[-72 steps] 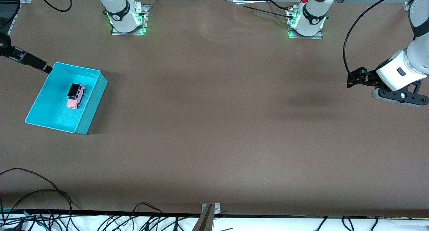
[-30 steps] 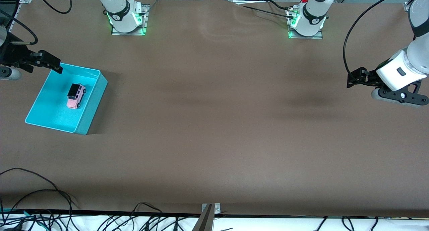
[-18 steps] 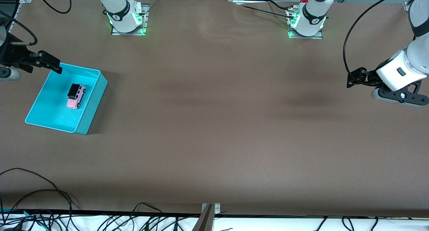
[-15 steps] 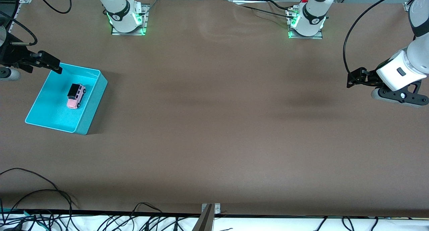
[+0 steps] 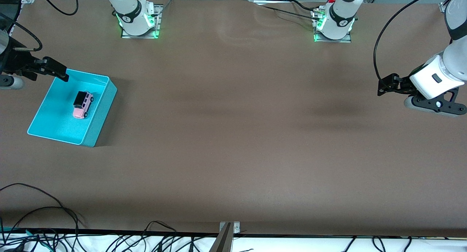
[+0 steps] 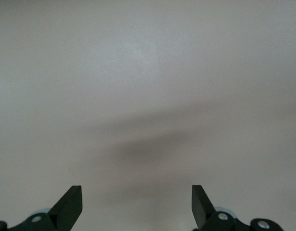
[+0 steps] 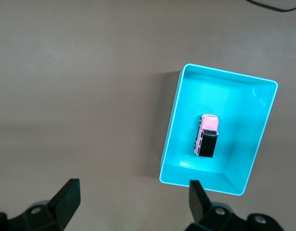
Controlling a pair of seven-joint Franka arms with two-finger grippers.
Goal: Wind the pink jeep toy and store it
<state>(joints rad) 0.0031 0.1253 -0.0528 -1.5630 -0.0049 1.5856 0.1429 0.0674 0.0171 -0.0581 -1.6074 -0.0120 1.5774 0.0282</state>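
Note:
The pink jeep toy (image 5: 83,104) with its black roof sits inside the turquoise bin (image 5: 98,114) at the right arm's end of the table. It also shows in the right wrist view (image 7: 208,135) inside the bin (image 7: 169,127). My right gripper (image 5: 61,75) is open and empty, up over the bin's corner nearest the robot bases. In the right wrist view its fingers (image 7: 68,198) are spread wide. My left gripper (image 5: 383,88) is open and empty, waiting over bare table at the left arm's end; its fingers (image 6: 70,206) frame only table.
Brown table mat (image 5: 233,135) covers the table. The two arm bases (image 5: 136,20) stand along the edge farthest from the front camera. Loose cables (image 5: 43,208) lie along the edge nearest the front camera. A metal bracket (image 5: 228,230) sits at that edge's middle.
My right gripper has edged slightly inward over the bin's corner, then nearly stopped. The jeep, the bin and the left arm have not moved.

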